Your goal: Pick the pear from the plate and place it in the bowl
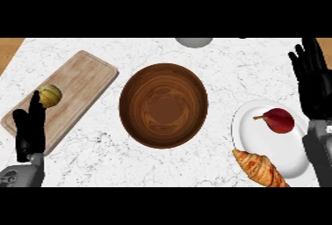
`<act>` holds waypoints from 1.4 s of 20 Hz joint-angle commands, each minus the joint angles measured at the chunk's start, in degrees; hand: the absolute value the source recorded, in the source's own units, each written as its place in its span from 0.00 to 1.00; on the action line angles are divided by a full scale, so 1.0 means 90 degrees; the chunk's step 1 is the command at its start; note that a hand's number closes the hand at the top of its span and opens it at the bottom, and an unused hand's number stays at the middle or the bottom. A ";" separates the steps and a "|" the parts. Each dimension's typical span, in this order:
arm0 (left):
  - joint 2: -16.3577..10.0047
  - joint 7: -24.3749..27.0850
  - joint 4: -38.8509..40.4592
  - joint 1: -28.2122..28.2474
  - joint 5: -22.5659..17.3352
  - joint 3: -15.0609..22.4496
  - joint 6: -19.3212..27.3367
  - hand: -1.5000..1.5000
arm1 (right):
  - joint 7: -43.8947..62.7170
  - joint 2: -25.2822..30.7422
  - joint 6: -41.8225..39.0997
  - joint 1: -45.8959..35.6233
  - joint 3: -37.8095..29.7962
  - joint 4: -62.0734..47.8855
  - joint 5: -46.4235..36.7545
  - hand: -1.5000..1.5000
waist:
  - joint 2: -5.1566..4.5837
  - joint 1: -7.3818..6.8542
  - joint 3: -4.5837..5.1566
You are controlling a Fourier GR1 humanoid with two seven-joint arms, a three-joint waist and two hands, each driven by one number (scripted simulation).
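A dark red pear (279, 120) with a short stem lies on the upper part of a white plate (266, 145) at the right of the counter. A wooden bowl (164, 105) stands in the middle, with nothing in it. My right hand (311, 79) is open with straight fingers pointing up, just right of the plate and above the pear's level, not touching it. My left hand (30, 129) rests open at the left edge, fingers up, over the near end of a cutting board.
A croissant (259, 168) lies partly on the plate's lower edge. A wooden cutting board (71, 94) at the left carries a small yellow-brown fruit (50, 95). A grey round object (193, 42) peeks in at the counter's far edge.
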State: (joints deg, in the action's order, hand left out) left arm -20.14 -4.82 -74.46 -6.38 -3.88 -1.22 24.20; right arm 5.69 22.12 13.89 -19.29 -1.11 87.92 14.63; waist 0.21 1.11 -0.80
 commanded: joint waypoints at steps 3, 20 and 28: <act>0.0466 0.0093 -0.0578 -0.0368 -0.0429 0.0642 -0.0922 0.50 | -0.1464 0.0583 -0.2259 -0.0001 0.0185 0.0353 0.0606 1.00 | -0.0018 0.0038 0.0053; 0.1164 0.0005 -0.1252 -0.0261 -0.1466 0.1516 -0.2448 0.50 | -0.7353 0.2816 -0.3807 0.1526 -0.0485 -0.0456 -0.2388 0.00 | -0.0060 -0.0075 0.0057; 0.1201 -0.0219 -0.1409 -0.0303 -0.1505 0.1436 -0.2531 0.50 | -0.6879 0.3486 -0.3000 0.2397 -0.0590 -0.0142 -0.3441 0.00 | -0.0018 -0.0067 0.0090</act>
State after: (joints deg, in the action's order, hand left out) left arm -10.13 -5.63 -87.47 -7.54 -17.31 12.18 1.21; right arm -53.26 51.80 -13.84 -0.44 -7.33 85.36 -10.35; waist 0.04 0.54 -0.08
